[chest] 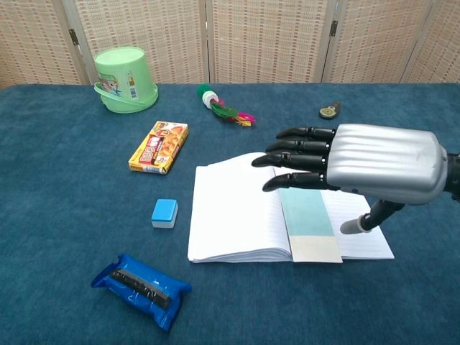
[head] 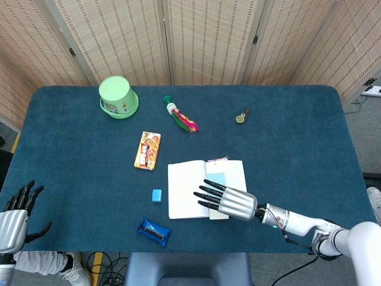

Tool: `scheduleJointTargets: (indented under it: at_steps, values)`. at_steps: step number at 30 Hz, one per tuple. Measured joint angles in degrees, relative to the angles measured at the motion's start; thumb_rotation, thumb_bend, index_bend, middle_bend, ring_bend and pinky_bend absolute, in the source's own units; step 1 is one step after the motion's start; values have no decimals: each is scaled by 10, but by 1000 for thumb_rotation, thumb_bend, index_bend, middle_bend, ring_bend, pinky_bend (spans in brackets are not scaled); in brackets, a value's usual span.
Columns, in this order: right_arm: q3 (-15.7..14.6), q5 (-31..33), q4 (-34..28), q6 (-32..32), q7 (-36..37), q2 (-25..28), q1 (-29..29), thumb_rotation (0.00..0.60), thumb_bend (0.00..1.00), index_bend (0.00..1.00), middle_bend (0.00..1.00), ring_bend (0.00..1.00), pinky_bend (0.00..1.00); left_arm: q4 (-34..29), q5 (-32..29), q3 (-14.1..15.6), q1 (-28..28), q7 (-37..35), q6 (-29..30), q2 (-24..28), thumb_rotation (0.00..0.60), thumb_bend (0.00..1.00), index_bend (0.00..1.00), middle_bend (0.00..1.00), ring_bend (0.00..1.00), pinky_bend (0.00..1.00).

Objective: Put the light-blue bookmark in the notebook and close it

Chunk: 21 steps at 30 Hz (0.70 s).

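The white notebook (head: 186, 189) (chest: 233, 215) lies open near the table's front edge. The light-blue bookmark (head: 216, 178) (chest: 307, 213) lies flat on the right page beside the spine, its lower pale end overhanging the page's bottom edge. My right hand (head: 229, 201) (chest: 359, 169) hovers above the notebook's right page with fingers straight and spread, holding nothing; it hides part of the page and bookmark in the head view. My left hand (head: 13, 217) is at the far left, over the table's front left corner, fingers apart and empty.
A green cup (head: 118, 96) lies at the back left, a feathered toy (head: 181, 117) and a small round trinket (head: 240, 117) at the back. A snack box (head: 148, 150), blue eraser (head: 156, 195) and blue wrapper (head: 153, 232) lie left of the notebook.
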Motion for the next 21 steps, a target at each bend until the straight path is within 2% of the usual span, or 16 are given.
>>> scheduleJointTargets:
  at_steps: [4, 7, 21]
  values:
    - [19, 41, -75, -42, -39, 9, -19, 600, 0, 0, 0, 0, 0, -1, 1, 1, 1, -1, 1, 1, 600, 272, 125, 0, 77, 170]
    - [31, 64, -107, -73, -58, 9, -30, 600, 0, 0, 0, 0, 0, 0, 1, 2, 2, -2, 2, 1, 600, 273, 124, 0, 77, 169]
    - [56, 90, -139, -116, -93, -23, -58, 600, 0, 0, 0, 0, 0, 3, -4, 4, 4, -9, -3, 4, 600, 272, 124, 0, 77, 169]
